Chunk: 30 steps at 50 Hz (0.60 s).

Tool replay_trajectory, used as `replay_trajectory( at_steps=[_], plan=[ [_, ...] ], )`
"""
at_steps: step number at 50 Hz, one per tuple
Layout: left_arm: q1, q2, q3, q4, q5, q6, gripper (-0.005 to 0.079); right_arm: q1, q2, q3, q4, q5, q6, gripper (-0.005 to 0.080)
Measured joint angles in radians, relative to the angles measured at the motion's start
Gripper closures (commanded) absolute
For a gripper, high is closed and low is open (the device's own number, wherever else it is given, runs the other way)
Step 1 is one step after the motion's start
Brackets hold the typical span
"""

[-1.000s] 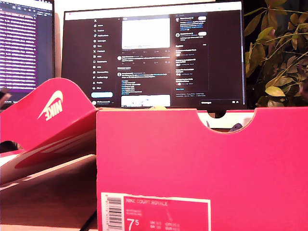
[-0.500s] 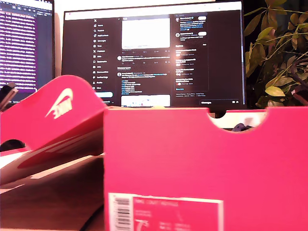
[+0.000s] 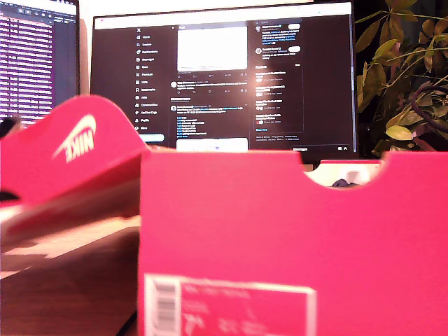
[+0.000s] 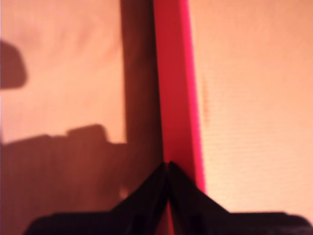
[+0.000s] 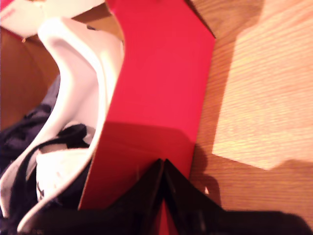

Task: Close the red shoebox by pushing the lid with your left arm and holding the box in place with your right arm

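The red shoebox [image 3: 280,224] fills the exterior view's foreground, its label [image 3: 224,308] facing the camera. Its red lid [image 3: 70,154], with a white Nike logo, is raised and tilted at the exterior view's left. My first gripper [image 4: 167,165] is shut, its tips at the lid's red edge [image 4: 173,73]. My second gripper [image 5: 163,162] is shut too, its tips against the outside of a red box wall [image 5: 156,73]. Inside the box lie a white shoe [image 5: 78,73] and dark material. A dark arm part [image 3: 7,127] peeks out behind the lid.
A large monitor [image 3: 224,77] stands behind the box, with another screen [image 3: 35,56] at the exterior view's left. A leafy plant [image 3: 406,77] is at the exterior view's right. Wooden tabletop [image 5: 254,98] lies beside the box.
The lid has swung higher, its top edge rising in the exterior view. The box shifted slightly sideways and back, and the picture is now blurred.
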Motion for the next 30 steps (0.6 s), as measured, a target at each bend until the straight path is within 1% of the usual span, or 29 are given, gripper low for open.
replay_trajectory(
  at_steps=[8,14,18,30],
  plan=[
    [0.005,0.000,0.138,-0.115,0.040,0.018,0.0761,0.000,0.000,0.000,0.000,0.002,0.000,0.0764],
    [0.005,0.000,0.227,-0.218,0.060,0.069,0.0761,0.000,0.000,0.000,0.000,0.003,0.000,0.0764],
    [0.005,0.000,0.274,-0.276,0.066,0.082,0.0761,0.000,0.000,0.000,0.000,0.003,0.000,0.0764],
    [0.005,-0.029,0.354,-0.341,0.067,0.096,0.0762,0.000,0.000,0.000,0.001,0.003,0.000,0.0764]
  ],
)
